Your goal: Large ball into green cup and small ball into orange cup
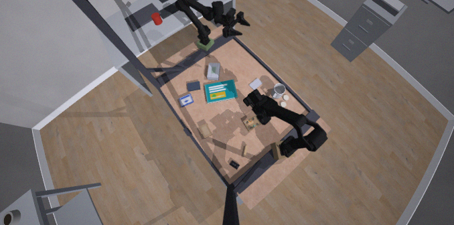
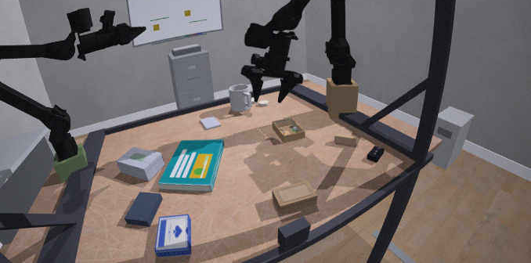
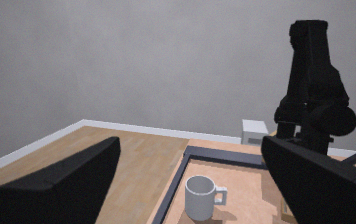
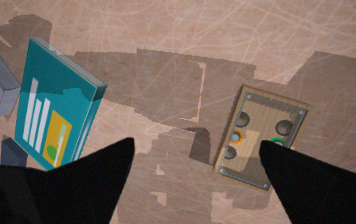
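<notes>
The covered wooden puzzle (image 1: 246, 126) (image 2: 294, 138) (image 4: 277, 97) lies flat on the table with its clear cover upward. In the right wrist view the small ball (image 4: 235, 136) sits in the orange cup. The large ball (image 2: 294, 128) shows at the green cup in the exterior view; in the right wrist view a fingertip partly covers the green cup (image 4: 278, 140), so the ball is hardly seen there. My right gripper (image 2: 268, 101) (image 4: 197, 146) is open and empty, above the puzzle and apart from it. My left gripper (image 1: 245, 29) (image 3: 191, 143) is open and empty, raised far from the puzzle.
A teal book (image 1: 231, 86) (image 2: 217, 160) (image 4: 55, 90), a grey mug (image 1: 278, 91) (image 2: 240, 99) (image 3: 200, 197), a closed wooden box (image 1: 205, 130) (image 2: 294, 196) and a small wooden block (image 2: 344, 140) stand around the puzzle. Dark frame rails edge the table.
</notes>
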Available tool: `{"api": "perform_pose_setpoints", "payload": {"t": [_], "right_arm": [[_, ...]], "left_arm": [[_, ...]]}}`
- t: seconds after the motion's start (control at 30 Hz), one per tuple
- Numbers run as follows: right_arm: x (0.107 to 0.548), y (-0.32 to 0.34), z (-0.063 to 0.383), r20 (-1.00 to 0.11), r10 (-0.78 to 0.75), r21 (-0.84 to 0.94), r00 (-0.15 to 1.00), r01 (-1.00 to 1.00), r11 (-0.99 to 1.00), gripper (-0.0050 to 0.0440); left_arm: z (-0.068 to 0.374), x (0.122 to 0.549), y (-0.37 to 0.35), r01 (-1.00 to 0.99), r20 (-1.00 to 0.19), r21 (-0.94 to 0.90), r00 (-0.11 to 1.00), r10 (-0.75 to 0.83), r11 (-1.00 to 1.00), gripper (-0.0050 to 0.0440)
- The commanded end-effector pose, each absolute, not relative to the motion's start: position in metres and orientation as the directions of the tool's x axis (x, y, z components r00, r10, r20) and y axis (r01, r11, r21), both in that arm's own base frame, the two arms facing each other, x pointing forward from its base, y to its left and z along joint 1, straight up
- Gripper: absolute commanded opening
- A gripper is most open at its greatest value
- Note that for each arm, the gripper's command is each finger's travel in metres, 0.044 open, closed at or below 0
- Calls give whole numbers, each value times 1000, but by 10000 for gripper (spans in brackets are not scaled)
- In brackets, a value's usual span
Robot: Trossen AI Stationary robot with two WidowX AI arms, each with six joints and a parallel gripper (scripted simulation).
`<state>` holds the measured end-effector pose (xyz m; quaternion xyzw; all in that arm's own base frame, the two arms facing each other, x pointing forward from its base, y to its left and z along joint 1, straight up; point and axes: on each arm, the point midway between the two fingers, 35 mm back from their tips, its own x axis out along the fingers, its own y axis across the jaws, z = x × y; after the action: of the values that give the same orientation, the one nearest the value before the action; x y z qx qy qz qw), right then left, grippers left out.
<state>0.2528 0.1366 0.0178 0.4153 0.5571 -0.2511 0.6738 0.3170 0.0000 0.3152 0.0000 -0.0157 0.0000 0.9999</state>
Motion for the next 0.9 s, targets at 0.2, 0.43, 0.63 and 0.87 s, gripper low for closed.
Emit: {"api": "perform_pose_setpoints", "payload": {"t": [0.2, 0.43, 0.63, 0.87], "right_arm": [[296, 122, 71, -831, 229, 517, 506, 553, 653, 394], [323, 102, 122, -682, 240, 586, 691, 320, 744, 394], [336, 80, 168, -527, 218, 550, 821, 134, 824, 394], [340, 60, 208, -386, 182, 456, 905, 16, 890, 394]], "left_arm": [[336, 314, 0, 0, 80, 0, 997, 0, 1000, 400], [337, 313, 0, 0, 85, 0, 996, 0, 1000, 400], [338, 313, 0, 0, 87, 0, 996, 0, 1000, 400], [338, 313, 0, 0, 86, 0, 996, 0, 1000, 400]]}}
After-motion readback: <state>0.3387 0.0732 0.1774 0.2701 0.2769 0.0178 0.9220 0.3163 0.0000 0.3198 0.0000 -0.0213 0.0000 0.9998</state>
